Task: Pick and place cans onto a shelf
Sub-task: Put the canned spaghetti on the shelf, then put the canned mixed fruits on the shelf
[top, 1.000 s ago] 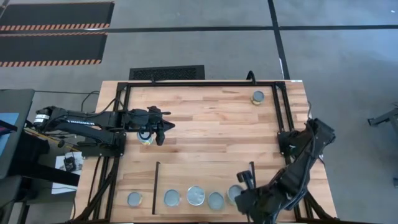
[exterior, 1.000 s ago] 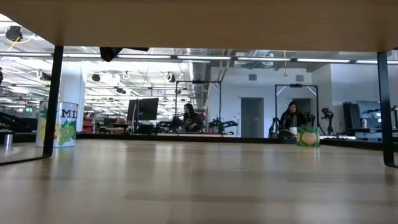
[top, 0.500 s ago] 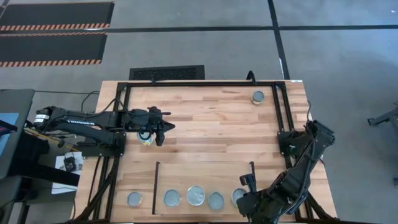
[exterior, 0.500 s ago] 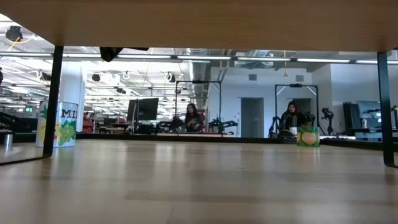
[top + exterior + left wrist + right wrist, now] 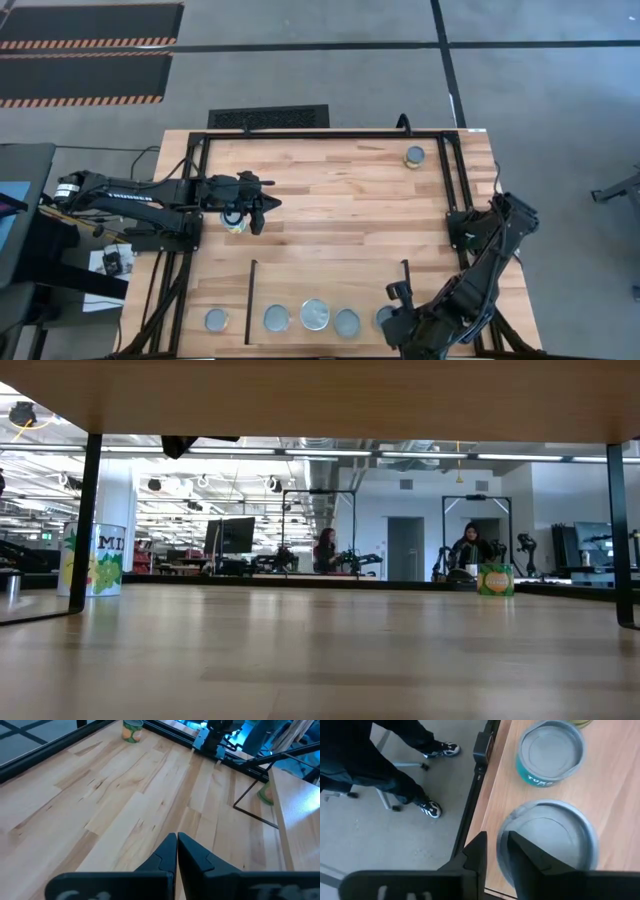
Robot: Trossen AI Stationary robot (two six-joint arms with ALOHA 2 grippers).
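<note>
Three cans (image 5: 314, 314) stand in a row on the light wood shelf (image 5: 325, 285) between its two black bars, and a fourth (image 5: 550, 845) sits at the row's right end under my right gripper (image 5: 496, 845). That gripper's fingers point down and stand a narrow gap apart over the can's near rim. One can (image 5: 216, 320) stands left of the left bar, and another (image 5: 414, 156) at the far right. My left gripper (image 5: 176, 840) is shut and empty, raised beside a yellow-green can (image 5: 237, 225) at the table's left. My right gripper's fingers stand on either side of the end can's near rim (image 5: 501, 851), coming from above. I cannot tell whether they touch it. The can stands upright on the shelf.
The large black frame (image 5: 330, 133) runs round the table. The middle of the table (image 5: 340, 220) is bare wood. A teal-labelled can (image 5: 551, 755) stands close beside the end can. A person's legs and a chair (image 5: 395, 775) are just past the near edge.
My right gripper has shifted a little toward the table's near edge and now covers more of the end can. My left arm has kept still.
</note>
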